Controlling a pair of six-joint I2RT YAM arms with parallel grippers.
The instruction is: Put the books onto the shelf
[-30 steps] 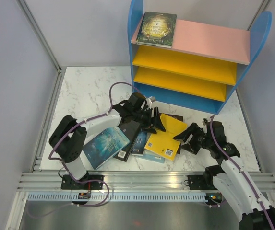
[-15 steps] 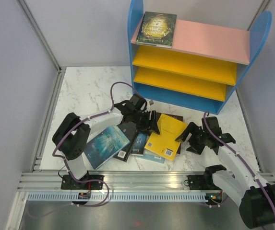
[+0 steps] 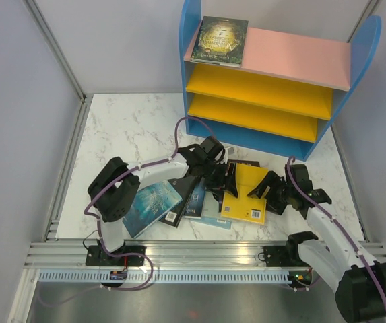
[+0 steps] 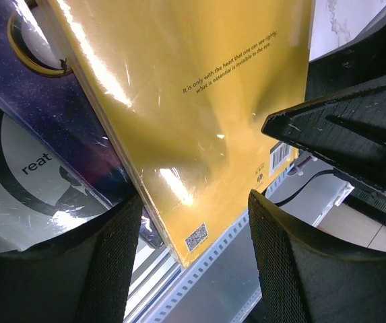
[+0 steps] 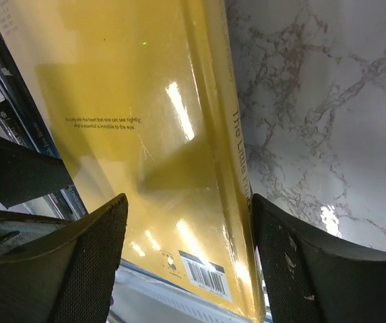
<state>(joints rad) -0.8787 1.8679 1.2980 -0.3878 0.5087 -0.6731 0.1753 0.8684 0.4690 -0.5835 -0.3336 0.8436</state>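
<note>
A yellow-backed book (image 3: 248, 197) lies on top of the pile of books at the table's front. My left gripper (image 3: 227, 180) is at its left edge, open, with the book's near corner (image 4: 179, 101) between the fingers (image 4: 112, 269) and not touched. At the book's right edge is my right gripper (image 3: 268, 189), open wide and low over the cover (image 5: 145, 134). Its right finger (image 5: 307, 269) sits just outside the spine. A purple-blue book (image 4: 58, 114) lies under the yellow one. One green-gold book (image 3: 219, 40) rests on the shelf's pink top board (image 3: 294, 57).
A teal book (image 3: 149, 204), a black book (image 3: 182, 195) and a pale blue one (image 3: 217, 221) fan out to the left on the marble table (image 3: 125, 134). The shelf's blue side panel (image 3: 191, 74) stands just behind the pile. The metal rail (image 3: 199, 256) runs along the front edge.
My left gripper has moved right and the yellow book has shifted right and squared up with it. The right gripper is still at the book's right edge.
</note>
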